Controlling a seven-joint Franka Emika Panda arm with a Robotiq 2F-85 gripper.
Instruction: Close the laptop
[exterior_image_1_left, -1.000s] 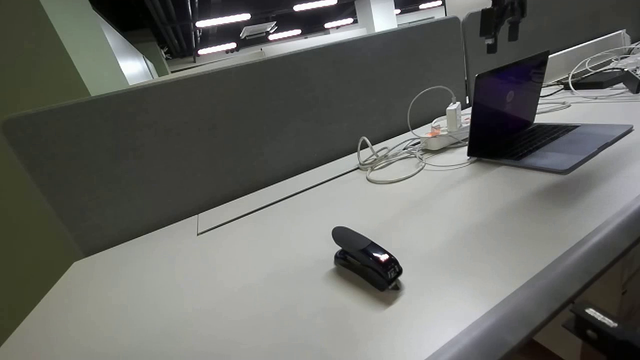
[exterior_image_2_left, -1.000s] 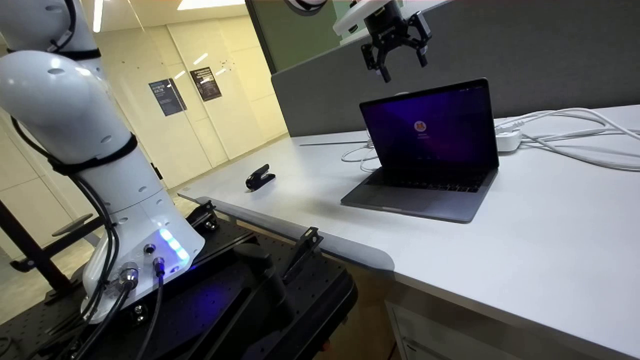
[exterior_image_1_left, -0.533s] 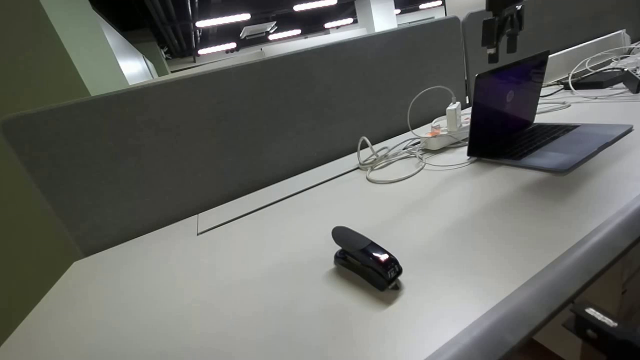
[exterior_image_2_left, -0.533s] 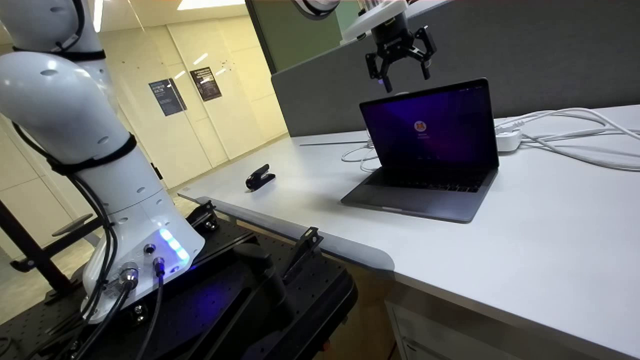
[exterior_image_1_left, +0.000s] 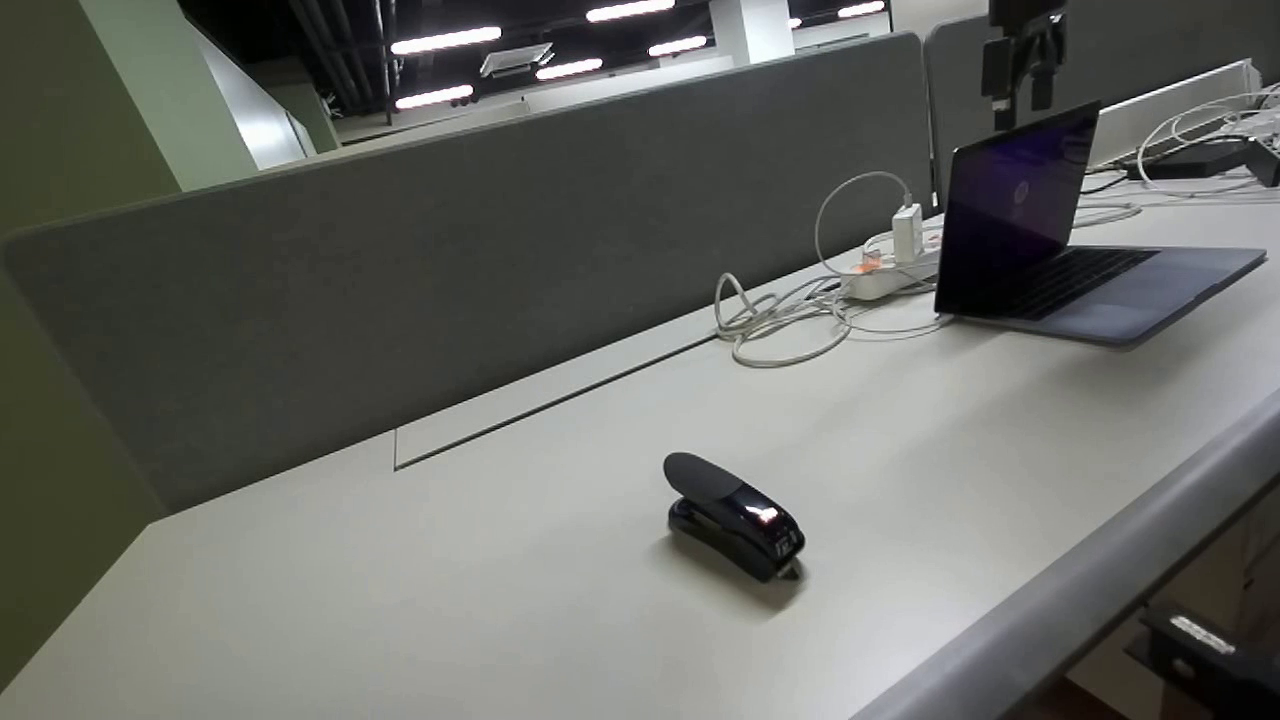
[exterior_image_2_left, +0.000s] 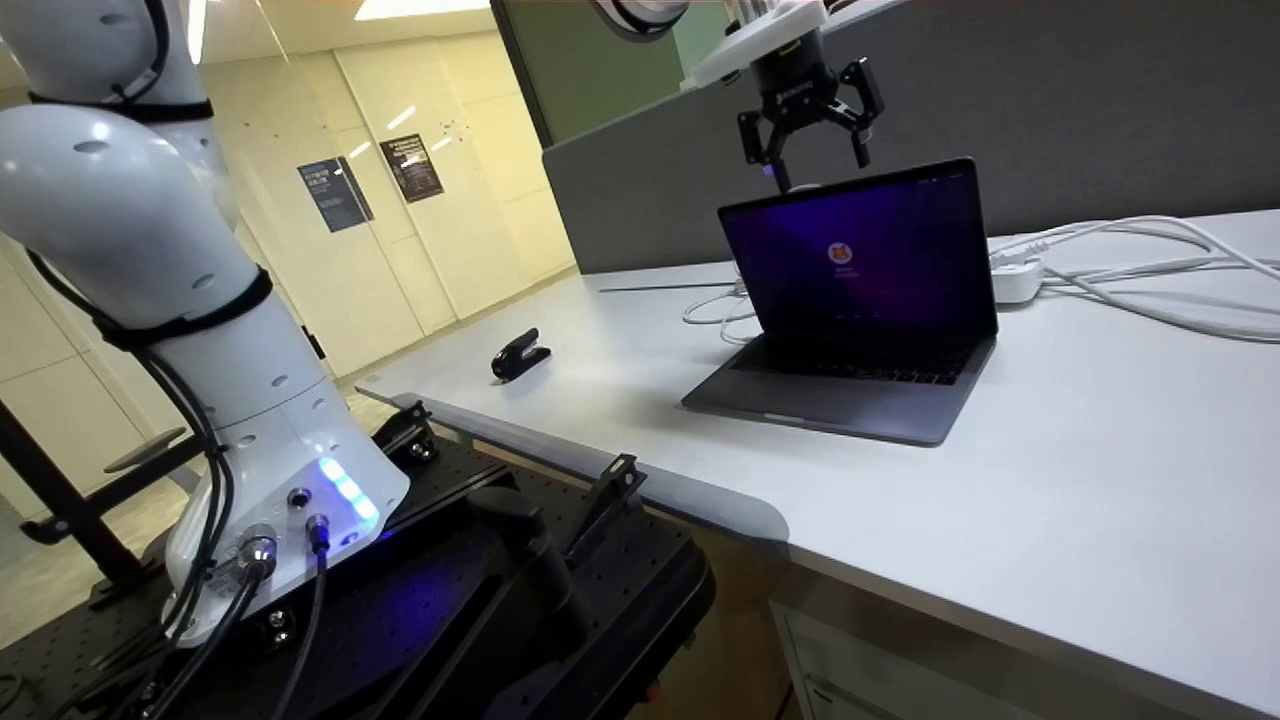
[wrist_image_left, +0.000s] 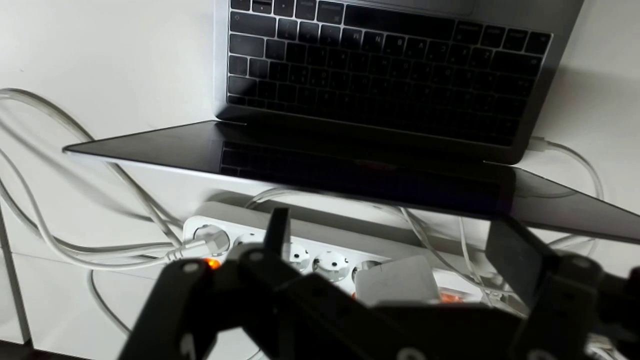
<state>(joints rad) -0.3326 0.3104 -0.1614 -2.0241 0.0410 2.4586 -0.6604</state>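
The laptop (exterior_image_1_left: 1025, 200) stands open on the table, its lid raised steeply and its purple-blue screen lit. It also shows in an exterior view (exterior_image_2_left: 860, 260), and its keyboard and lid edge show in the wrist view (wrist_image_left: 380, 75). My gripper (exterior_image_2_left: 822, 172) is open and empty, fingers pointing down, at the top edge of the lid on its back side. In an exterior view my gripper (exterior_image_1_left: 1022, 112) has one fingertip at the lid's top edge. In the wrist view the gripper (wrist_image_left: 392, 220) has its fingers wide apart behind the lid; whether they touch it I cannot tell.
A white power strip (wrist_image_left: 320, 231) with a charger plug (wrist_image_left: 395, 280) and loose white cables (exterior_image_2_left: 1150, 260) lies behind the laptop. A grey partition (exterior_image_1_left: 560, 260) stands along the table's back. A black stapler (exterior_image_1_left: 735, 515) lies on the table (exterior_image_2_left: 1100, 480), away from the laptop.
My gripper has moved down to the lid's top edge and slightly to the right in both exterior views. The lid's top edge seems to have shifted very slightly. The stapler has not moved.
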